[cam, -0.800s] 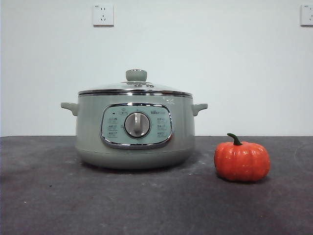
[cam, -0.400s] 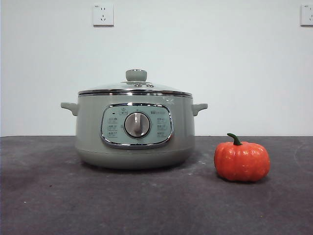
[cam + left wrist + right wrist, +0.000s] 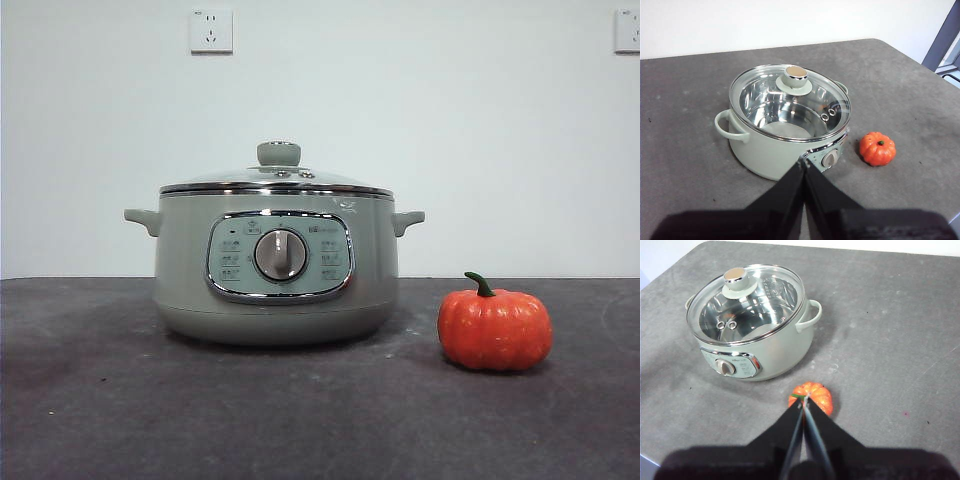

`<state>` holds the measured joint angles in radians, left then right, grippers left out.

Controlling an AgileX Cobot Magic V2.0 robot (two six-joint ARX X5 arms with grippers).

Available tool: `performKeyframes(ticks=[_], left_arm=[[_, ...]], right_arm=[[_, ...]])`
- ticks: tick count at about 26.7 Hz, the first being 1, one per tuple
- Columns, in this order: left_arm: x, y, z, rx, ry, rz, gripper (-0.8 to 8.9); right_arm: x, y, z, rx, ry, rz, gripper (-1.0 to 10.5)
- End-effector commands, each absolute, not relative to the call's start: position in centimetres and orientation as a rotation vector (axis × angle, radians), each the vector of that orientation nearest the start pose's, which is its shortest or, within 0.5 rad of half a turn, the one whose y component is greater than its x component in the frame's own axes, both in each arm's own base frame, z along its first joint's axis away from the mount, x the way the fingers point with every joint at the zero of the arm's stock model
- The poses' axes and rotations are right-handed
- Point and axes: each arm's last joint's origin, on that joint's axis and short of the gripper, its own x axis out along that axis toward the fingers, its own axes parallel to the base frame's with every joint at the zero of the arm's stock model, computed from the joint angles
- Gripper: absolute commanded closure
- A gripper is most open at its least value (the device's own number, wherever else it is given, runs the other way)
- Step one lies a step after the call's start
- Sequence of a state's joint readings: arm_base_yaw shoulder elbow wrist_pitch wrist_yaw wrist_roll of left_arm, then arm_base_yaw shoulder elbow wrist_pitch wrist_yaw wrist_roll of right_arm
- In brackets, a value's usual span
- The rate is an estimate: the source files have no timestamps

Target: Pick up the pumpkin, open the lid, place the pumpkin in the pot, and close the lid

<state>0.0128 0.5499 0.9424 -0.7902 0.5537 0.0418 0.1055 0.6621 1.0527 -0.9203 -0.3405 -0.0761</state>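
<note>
— Sitting on the dark table (image 3: 100, 400), the pumpkin (image 3: 495, 328) is beside the pot (image 3: 276, 265), on the side of one small handle, close to it but not touching. How do the grippers stand to it?

— Both hang above the table, well clear of everything. In the right wrist view the right gripper (image 3: 803, 407) has its two black jaws pressed together, tips meeting, holding nothing; the pumpkin (image 3: 811, 396) shows just past those tips, lower down on the table. The left gripper (image 3: 804, 165) is likewise closed and empty, its tips lined up over the pot's (image 3: 785, 145) control panel, with the pumpkin (image 3: 877, 148) off to one side.

— And the lid?

— The lid (image 3: 277, 180) rests flat on the pot, green knob up. Through the glass in the left wrist view the steel inside looks bare.

— Anything different from a second ago?

— Nothing in the front view: pot, lid and pumpkin sit exactly where they were, and no arm has entered it.
</note>
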Motion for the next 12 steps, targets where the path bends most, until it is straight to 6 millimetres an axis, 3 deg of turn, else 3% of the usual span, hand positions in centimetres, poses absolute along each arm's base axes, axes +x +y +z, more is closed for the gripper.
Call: performKeyframes(ticks=[1, 2, 3, 12], left_arm=[[8.36, -1.42, 35.55, -0.058, 0.366, -0.544, 4.69], [8.37, -1.42, 35.56, -0.058, 0.365, -0.542, 2.06], [8.38, -1.42, 35.59, -0.057, 0.363, -0.542, 0.48], [8.41, -1.42, 35.61, -0.058, 0.361, -0.542, 0.24]], right_arm=[[9.59, 2.02, 36.72, -0.020, 0.503, 0.461, 6.7], [9.59, 2.02, 36.72, -0.019, 0.504, 0.461, 4.5], [9.60, 2.02, 36.72, -0.019, 0.504, 0.461, 2.7], [10.23, 2.18, 36.50, -0.017, 0.531, 0.471, 2.5]])
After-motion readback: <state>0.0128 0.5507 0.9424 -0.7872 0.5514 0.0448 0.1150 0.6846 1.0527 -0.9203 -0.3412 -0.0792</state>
